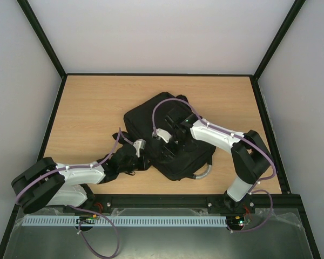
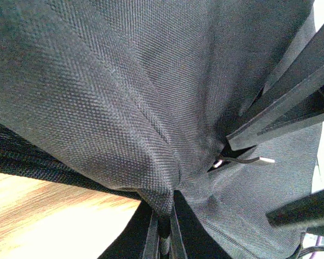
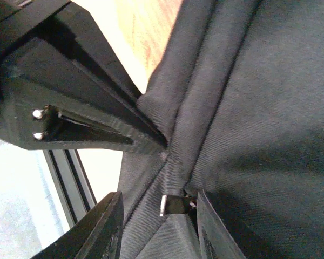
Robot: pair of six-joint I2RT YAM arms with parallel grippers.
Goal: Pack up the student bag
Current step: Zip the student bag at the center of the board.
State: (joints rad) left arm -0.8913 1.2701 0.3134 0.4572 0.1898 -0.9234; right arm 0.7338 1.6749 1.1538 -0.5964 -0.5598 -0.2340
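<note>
The student bag (image 1: 178, 156), a black fabric backpack, lies flat in the middle of the table with its grey loop handle (image 1: 203, 174) toward the near edge. My left gripper (image 2: 165, 229) is shut on a pinched fold of the bag's fabric at the bag's left side (image 1: 142, 155). My right gripper (image 3: 159, 198) hangs over the bag's top (image 1: 170, 144), jaws open astride a seam. A small metal zip pull (image 3: 175, 205) lies between its fingers (image 3: 216, 232), close against the right one. The same zip pull (image 2: 248, 159) shows in the left wrist view.
Light wooden tabletop (image 1: 92, 113) surrounds the bag, bordered by a black frame and grey walls. The left gripper's black body (image 3: 70, 116) sits close beside the right gripper's jaws. A black rail (image 1: 167, 200) runs along the near edge.
</note>
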